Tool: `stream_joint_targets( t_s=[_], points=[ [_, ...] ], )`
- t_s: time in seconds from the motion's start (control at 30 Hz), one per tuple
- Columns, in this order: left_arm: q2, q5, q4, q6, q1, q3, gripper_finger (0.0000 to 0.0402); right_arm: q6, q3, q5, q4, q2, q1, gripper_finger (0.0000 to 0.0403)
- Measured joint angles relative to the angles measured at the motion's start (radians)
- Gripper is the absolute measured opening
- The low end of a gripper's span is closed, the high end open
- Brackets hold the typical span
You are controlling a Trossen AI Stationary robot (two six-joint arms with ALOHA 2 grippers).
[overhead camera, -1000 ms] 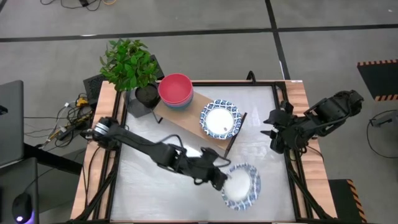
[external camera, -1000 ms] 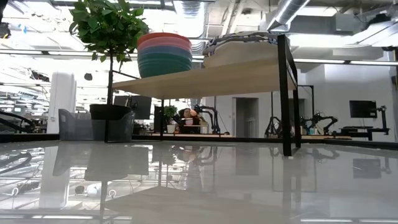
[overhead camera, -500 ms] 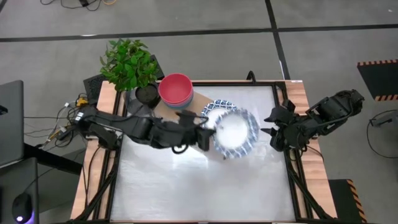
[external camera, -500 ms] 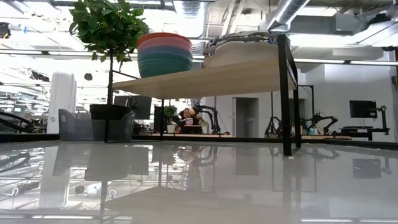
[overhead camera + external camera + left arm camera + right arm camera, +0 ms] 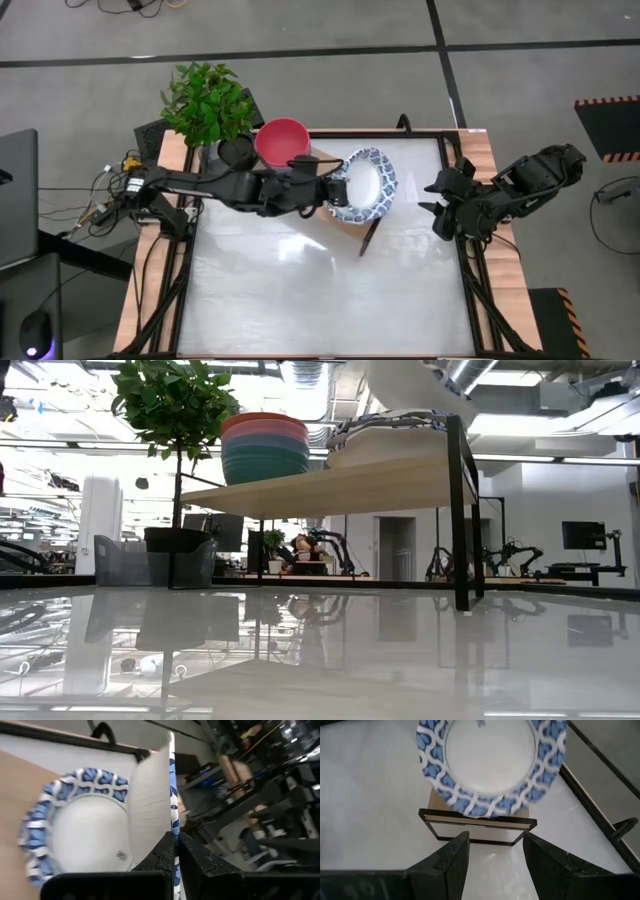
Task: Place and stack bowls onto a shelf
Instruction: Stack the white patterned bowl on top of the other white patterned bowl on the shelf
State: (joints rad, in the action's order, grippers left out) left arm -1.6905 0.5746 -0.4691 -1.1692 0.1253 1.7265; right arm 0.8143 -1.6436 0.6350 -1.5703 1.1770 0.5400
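High view first: my left gripper [image 5: 337,192] is out over the shelf [image 5: 268,176], jaws clamped on the rim of a patterned bowl [image 5: 366,183], which it carries tilted steeply on edge above the patterned stack [image 5: 350,212] at the shelf's 3 o'clock end. From the left wrist view I can see that rim pinched between the fingers [image 5: 165,857], with the top bowl of the stack lying just beyond it. The stack of plain bowls [image 5: 283,143], red on top, sits at the 9 o'clock end of the shelf, close to the plant [image 5: 208,103]. My right gripper [image 5: 437,210] waits at the 3 o'clock edge of the surface [image 5: 320,290], jaws half open and empty, facing the patterned stack.

As I judge it, the task is close to finished: no bowls lie on the surface, and everything else appears shelved in two stacks. What remains is to level the carried bowl, nest it onto the patterned stack and let go. I cannot count the bowls in either stack from here.
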Motion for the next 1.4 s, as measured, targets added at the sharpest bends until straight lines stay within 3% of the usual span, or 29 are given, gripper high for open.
stream_joint_targets(
  t_s=[0.1,0.4,0.9,1.23,1.3,1.4],
  points=[
    [0.003,-0.013,0.133,-0.001,-0.012,-0.073,0.0,0.015,0.0,0.0,0.0,0.0,0.0,0.021],
    [0.012,0.009,0.169,-0.083,0.0,-0.164,0.0,0.035,0.0,-0.002,0.0,0.0,0.0,0.021],
    [0.039,0.152,0.202,-0.125,0.08,-0.166,0.0,0.045,0.0,-0.005,0.0,0.0,0.0,0.021],
    [0.182,0.07,0.237,0.074,0.075,-0.176,0.0,0.044,0.0,-0.005,0.0,0.001,0.0,0.021],
    [0.209,0.068,0.299,0.068,0.073,-0.235,0.0,0.044,0.0,-0.005,0.0,0.001,0.0,0.021],
    [0.239,0.057,0.585,0.055,0.074,-0.407,0.0,0.044,0.0,-0.005,0.0,0.001,0.0,0.021]
  ],
)
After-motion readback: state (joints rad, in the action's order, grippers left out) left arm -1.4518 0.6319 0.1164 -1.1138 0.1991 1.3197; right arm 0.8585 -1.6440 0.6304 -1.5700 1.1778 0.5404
